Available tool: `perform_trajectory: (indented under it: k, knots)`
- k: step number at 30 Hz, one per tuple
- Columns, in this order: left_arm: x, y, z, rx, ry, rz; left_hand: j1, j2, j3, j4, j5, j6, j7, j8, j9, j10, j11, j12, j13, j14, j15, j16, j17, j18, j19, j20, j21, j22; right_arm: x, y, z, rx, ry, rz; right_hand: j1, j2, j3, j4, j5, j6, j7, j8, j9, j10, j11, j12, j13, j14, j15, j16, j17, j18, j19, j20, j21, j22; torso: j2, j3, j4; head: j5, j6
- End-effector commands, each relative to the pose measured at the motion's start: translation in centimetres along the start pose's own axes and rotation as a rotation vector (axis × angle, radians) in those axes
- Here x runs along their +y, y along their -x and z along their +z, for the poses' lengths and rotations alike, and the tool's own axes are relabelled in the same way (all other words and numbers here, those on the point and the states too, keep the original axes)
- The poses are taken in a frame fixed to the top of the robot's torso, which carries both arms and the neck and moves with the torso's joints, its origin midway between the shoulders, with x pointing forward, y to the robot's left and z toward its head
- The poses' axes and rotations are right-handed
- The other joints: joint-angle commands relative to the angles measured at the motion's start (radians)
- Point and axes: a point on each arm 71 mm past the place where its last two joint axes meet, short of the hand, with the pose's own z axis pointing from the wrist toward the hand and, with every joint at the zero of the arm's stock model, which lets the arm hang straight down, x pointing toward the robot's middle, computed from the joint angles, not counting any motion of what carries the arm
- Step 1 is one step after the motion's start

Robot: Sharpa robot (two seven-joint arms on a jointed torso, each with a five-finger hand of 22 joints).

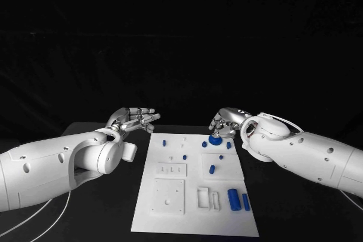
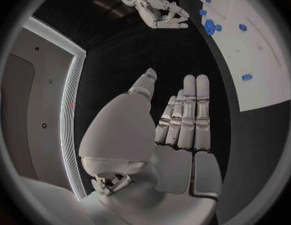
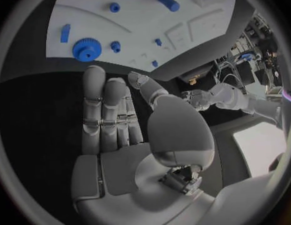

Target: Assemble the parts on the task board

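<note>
Head view: the white task board [image 1: 193, 221] lies mid-table [image 1: 287, 210], small blue parts scattered over it. Both hands hold nothing, left fingers extended, right fingers bent. The left hand [image 1: 135, 119] hovers off the board's far left corner; the right hand [image 1: 226, 122] hovers just above a blue gear [image 1: 215, 140] near the far edge.

One white task board [image 1: 195, 210] lies on the worktop [image 1: 98, 221]. About nine blue parts sit on it: one gear [image 1: 215, 140], two large cylinders [image 1: 234, 199] side by side, and roughly six small pegs [image 1: 212, 169]. Two hands are in view.
</note>
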Motion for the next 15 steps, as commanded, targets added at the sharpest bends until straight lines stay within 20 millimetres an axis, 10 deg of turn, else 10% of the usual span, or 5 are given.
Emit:
perform_trajectory:
  k: [1, 15]
  knots:
    - [-0.7, -0.5, -0.1, 0.033, -0.028, 0.007, -0.002, -0.005, -0.001, -0.003, -0.003, -0.002, -0.003, 0.005, 0.001, 0.002, -0.001, 0.001, 0.000, -0.005, 0.000, 0.006, -0.002, 0.019, -0.007, 0.001, 0.006, 0.002, 0.3, 0.2, 0.2, -0.042, -0.031, -0.135, 0.001, -0.015, 0.022, 0.010, -0.016, 0.002, 0.004, -0.002, 0.001, -0.016, 0.003, -0.002, -0.005, -0.005, 0.007, 0.015, -0.013, -0.001, -0.002, 0.006, 0.008, 0.031, 0.011, -0.0047, 0.0049, -0.006, 0.001]
    - [-1.4, -0.9, -0.3, 0.048, -0.038, 0.003, 0.001, -0.019, 0.002, 0.012, -0.007, -0.025, 0.006, 0.004, 0.000, -0.010, 0.006, 0.001, 0.000, -0.012, 0.005, 0.012, -0.009, 0.022, -0.009, 0.005, 0.012, 0.002, 1.3, -1.3, 1.1, -0.057, -0.025, -0.202, 0.002, -0.045, 0.073, 0.044, -0.055, -0.003, 0.006, -0.002, 0.004, -0.059, 0.018, -0.002, -0.055, -0.012, 0.012, 0.050, -0.059, 0.013, 0.024, 0.012, 0.034, 0.139, 0.031, -0.0094, 0.0173, -0.013, 0.010]
